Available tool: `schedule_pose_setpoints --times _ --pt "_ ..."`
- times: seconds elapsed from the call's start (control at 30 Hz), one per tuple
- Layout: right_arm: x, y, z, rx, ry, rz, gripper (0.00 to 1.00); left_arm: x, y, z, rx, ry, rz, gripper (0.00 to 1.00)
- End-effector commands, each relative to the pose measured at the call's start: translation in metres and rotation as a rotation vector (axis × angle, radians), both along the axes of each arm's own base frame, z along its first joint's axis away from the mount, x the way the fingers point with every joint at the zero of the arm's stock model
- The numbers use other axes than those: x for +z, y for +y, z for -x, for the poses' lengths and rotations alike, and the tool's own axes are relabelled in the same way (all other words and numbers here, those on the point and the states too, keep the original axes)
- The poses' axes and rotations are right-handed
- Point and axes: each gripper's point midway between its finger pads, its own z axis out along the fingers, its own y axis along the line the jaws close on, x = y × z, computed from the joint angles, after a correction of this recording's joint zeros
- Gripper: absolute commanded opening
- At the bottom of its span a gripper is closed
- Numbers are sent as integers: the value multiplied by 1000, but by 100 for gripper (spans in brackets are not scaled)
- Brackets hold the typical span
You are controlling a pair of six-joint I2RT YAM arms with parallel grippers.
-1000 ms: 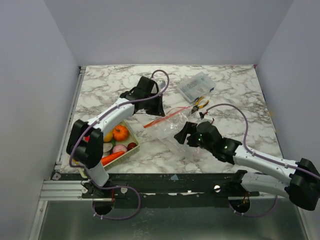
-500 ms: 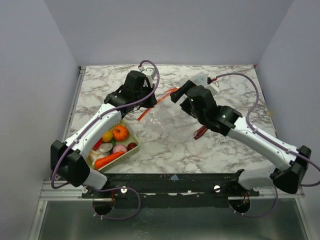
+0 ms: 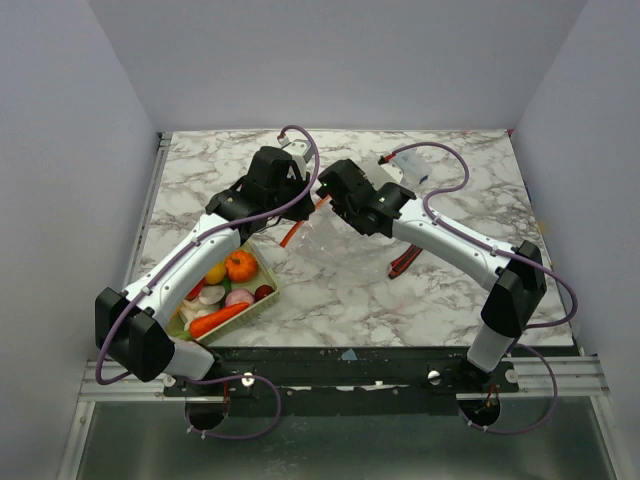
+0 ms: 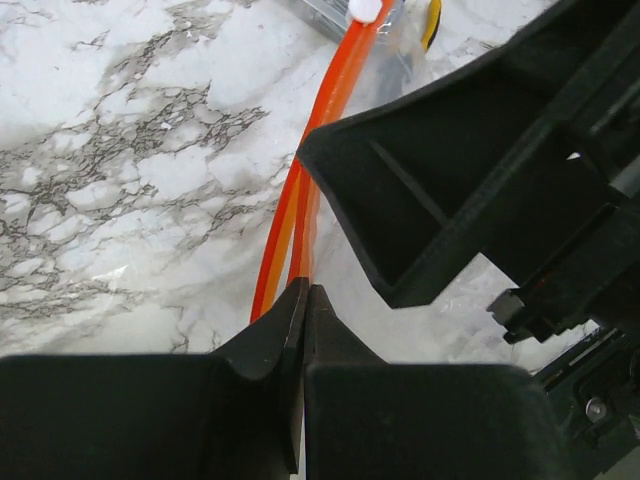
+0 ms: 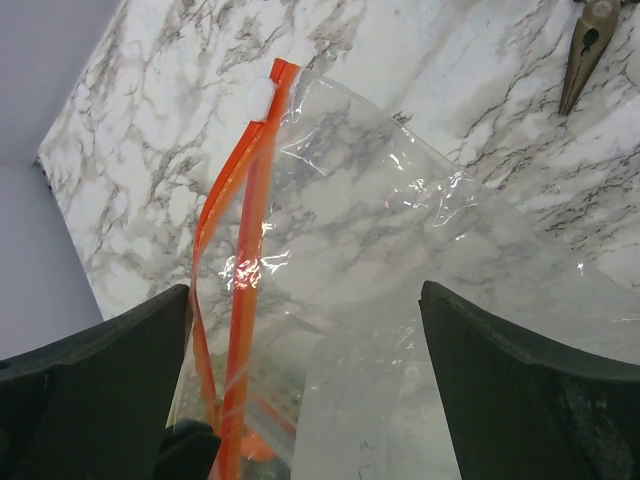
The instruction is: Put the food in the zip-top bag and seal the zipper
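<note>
The zip-top bag [image 3: 335,250] hangs clear and floppy between both grippers at the table's middle back. My left gripper [image 4: 305,290] is shut on the zipper [image 4: 300,215], the red-orange strip; from above it [image 3: 288,203] is at the bag's left end. My right gripper [image 5: 305,300] is open wide, one finger [image 5: 120,350] beside the zipper [image 5: 243,280] and the bag's film [image 5: 380,240] between the jaws. A white slider [image 5: 262,98] sits near the strip's far end. The food, a pumpkin [image 3: 240,265], a carrot [image 3: 222,318] and other pieces, lies in the basket [image 3: 268,296].
Red-handled pliers [image 3: 404,262] lie on the marble right of the bag, and a yellow-handled pair shows in the right wrist view [image 5: 590,35]. A clear packet [image 3: 418,160] of small parts lies at the back right. The right gripper body [image 4: 480,170] fills the left wrist view's right side.
My right arm swung from the front right to the back middle, next to the left gripper. The bag rose off the table and shifted back with the left gripper.
</note>
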Motion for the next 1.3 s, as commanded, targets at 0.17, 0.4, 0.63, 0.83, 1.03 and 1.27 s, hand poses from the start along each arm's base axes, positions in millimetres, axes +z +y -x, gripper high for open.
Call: schedule_pose_setpoints --times 0.17,0.4,0.63,0.83,1.03,1.27 --pt "-14 4 -11 -75 10 -65 84 8 -11 11 -59 -27 65 0" --pt "-20 11 -11 -38 -25 -123 61 9 -16 14 -82 -18 83 0" --pt "-16 10 -10 -23 -60 -145 21 11 -21 17 -109 -10 98 0" --pt "1 6 -8 20 -124 -187 0 15 -23 30 -150 30 116 0" --pt "30 -2 -1 135 -267 -322 0 47 -24 59 -218 35 231 64" --pt "60 -3 24 410 -426 -441 0 72 8 73 -165 -34 222 78"
